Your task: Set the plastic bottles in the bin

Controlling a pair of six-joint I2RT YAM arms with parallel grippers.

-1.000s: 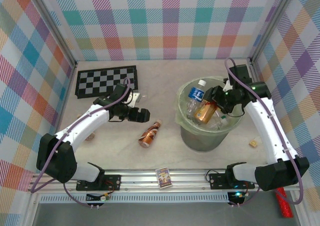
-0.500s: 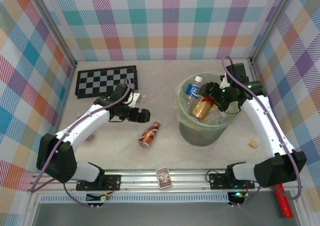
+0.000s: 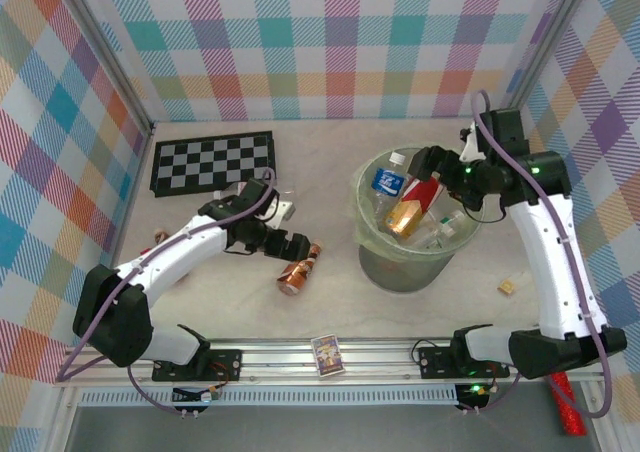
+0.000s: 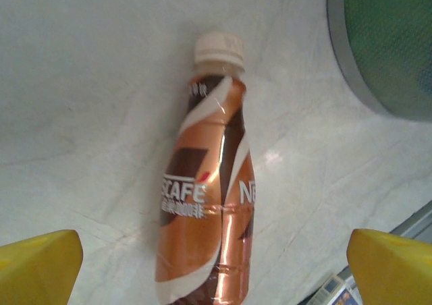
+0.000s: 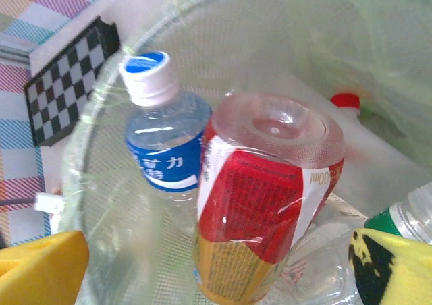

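Observation:
A copper-brown coffee bottle (image 4: 209, 204) with a cream cap lies on the table (image 3: 230, 302), cap pointing away from my left gripper. That gripper (image 4: 216, 271) hangs just above it, open, with a yellow fingertip (image 4: 37, 268) on each side and neither touching; from above, the left gripper (image 3: 298, 251) is at the bottle (image 3: 298, 270). The pale green bin (image 3: 372, 257) holds several bottles. My right gripper (image 5: 216, 268) is open over the bin's mouth, above an upside-down red-and-orange-labelled bottle (image 5: 270, 204) and a blue-labelled one (image 5: 162, 143). From above, the right gripper (image 3: 428, 166) is over the bin's mouth, toward the back.
A checkerboard mat (image 3: 212, 162) lies at the back left. A small picture card box (image 3: 327, 353) sits on the front rail and a red glittery stick (image 3: 567, 412) lies at the front right. A small tan piece (image 3: 508, 286) lies right of the bin.
My right gripper opened and let the red-and-orange-labelled bottle drop into the bin, then drew back to the right. My left gripper moved right and down over the copper bottle.

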